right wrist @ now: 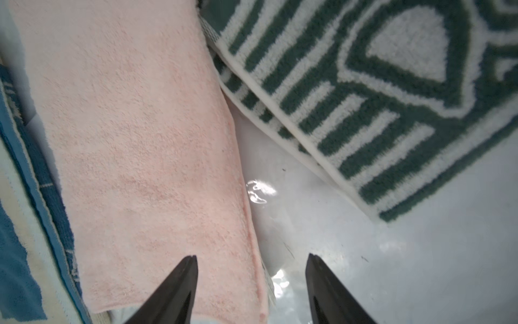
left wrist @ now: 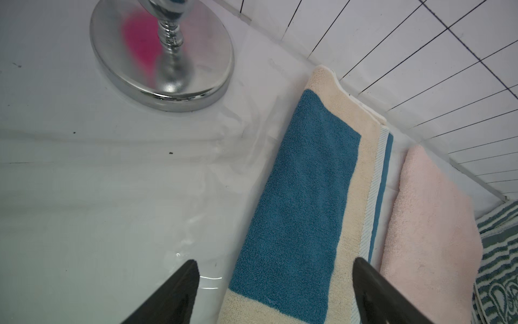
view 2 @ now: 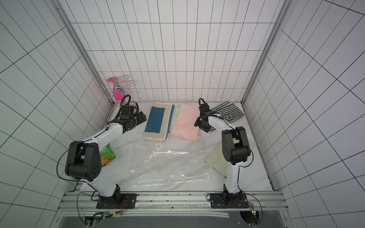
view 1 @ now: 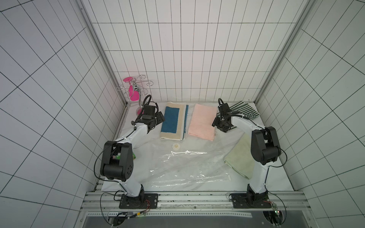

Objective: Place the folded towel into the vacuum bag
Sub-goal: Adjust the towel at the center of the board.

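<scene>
The left claw [left wrist: 274,261] gapes over the blue-and-beige towel [left wrist: 302,196] and the right claw [right wrist: 251,255] over the edge of the pink towel [right wrist: 140,140], mid-frame in both top views, the vacuum bag [view 1: 183,167] flat at lower centre; a one-layer pinch could unfold either.

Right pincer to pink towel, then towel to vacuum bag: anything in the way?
Nothing visible. The right pincer is open, straddling the pink towel's edge. No object lies between that towel and the vacuum bag. The bag's zip edge, though, is on its side away from the towel.
</scene>
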You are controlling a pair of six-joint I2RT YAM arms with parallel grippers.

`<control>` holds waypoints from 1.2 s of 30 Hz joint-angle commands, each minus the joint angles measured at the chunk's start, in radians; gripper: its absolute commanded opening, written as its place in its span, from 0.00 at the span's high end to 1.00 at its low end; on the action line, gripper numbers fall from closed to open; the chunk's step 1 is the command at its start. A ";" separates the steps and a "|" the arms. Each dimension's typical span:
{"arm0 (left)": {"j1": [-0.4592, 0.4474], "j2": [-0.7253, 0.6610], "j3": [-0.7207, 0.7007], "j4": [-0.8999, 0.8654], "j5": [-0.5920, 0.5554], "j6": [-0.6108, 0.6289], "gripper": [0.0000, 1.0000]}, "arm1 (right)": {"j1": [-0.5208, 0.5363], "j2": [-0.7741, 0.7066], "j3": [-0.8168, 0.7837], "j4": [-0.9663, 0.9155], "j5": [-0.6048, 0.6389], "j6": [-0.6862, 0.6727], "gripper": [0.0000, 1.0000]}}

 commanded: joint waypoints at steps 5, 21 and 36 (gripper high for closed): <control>0.005 0.037 -0.033 0.059 0.044 -0.076 0.14 | 0.021 0.114 0.136 -0.070 0.029 0.011 0.39; -0.005 0.169 -0.110 0.147 0.076 -0.204 0.20 | 0.030 0.208 0.162 -0.095 0.026 0.050 0.56; 0.001 0.253 -0.101 0.069 0.032 -0.214 0.21 | 0.026 0.198 0.436 -0.221 0.006 -0.117 0.95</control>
